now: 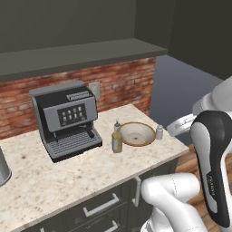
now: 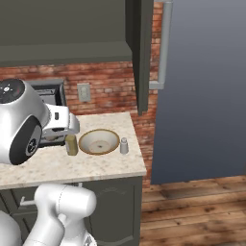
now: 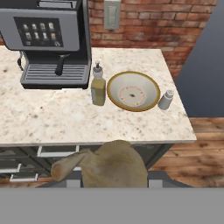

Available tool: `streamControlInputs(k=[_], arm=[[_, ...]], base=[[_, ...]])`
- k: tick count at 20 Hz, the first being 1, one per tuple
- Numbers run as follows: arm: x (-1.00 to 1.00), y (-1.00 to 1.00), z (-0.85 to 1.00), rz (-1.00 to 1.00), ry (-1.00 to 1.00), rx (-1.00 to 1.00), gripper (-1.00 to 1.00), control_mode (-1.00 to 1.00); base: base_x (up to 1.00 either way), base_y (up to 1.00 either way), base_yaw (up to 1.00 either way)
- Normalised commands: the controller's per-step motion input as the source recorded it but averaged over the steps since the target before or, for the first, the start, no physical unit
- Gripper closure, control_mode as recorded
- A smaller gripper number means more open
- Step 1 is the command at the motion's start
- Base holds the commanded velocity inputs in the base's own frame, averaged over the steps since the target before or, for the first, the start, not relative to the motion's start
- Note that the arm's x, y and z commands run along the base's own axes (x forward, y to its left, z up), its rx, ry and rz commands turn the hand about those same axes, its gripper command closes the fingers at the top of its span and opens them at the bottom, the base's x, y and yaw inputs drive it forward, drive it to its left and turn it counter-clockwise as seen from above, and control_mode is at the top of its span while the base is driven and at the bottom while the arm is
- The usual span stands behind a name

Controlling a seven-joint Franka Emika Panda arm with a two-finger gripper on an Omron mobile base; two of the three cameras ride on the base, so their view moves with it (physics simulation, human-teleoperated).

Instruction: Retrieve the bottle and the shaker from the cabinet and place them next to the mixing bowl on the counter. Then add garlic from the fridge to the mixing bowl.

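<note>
Bottle, bowl and shaker lined up on the counter; garlic held at the bottom of my hand view

I see the mixing bowl [image 3: 133,92], cream inside with a tan rim, upright at centre right of the hand view; the bottle [image 3: 98,85], yellowish with a pale pump top, stands upright just beside its left edge, and the small grey shaker [image 3: 166,99] stands upright just beside its right edge. In both base views the three make the same row near the counter's right end. The garlic [image 3: 111,165], a tan papery bulb with a stalk pointing left, sits at bottom centre
</note>
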Motion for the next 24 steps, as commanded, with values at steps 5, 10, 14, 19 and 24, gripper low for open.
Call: streamControlInputs(k=[5, 10, 14, 19, 24], arm=[[0.00, 0.00, 0.00, 0.00, 0.00, 0.00, 1.00, 1.00], [0.11, 0.12, 0.00, 0.00, 0.05, -0.03, 1.00, -1.00], [0.52, 0.46, 0.00, 0.00, 0.26, -0.12, 1.00, -1.00], [0.34, 0.08, -0.42, 0.00, 0.04, 0.01, 1.00, -1.00], [0.63, -0.02, -0.86, 0.00, -0.09, 0.07, 1.00, -1.00]], base=[[0.00, 0.00, 0.00], [0.00, 0.00, 0.00], [0.00, 0.00, 0.00], [0.00, 0.00, 0.00], [0.00, 0.00, 0.00]])
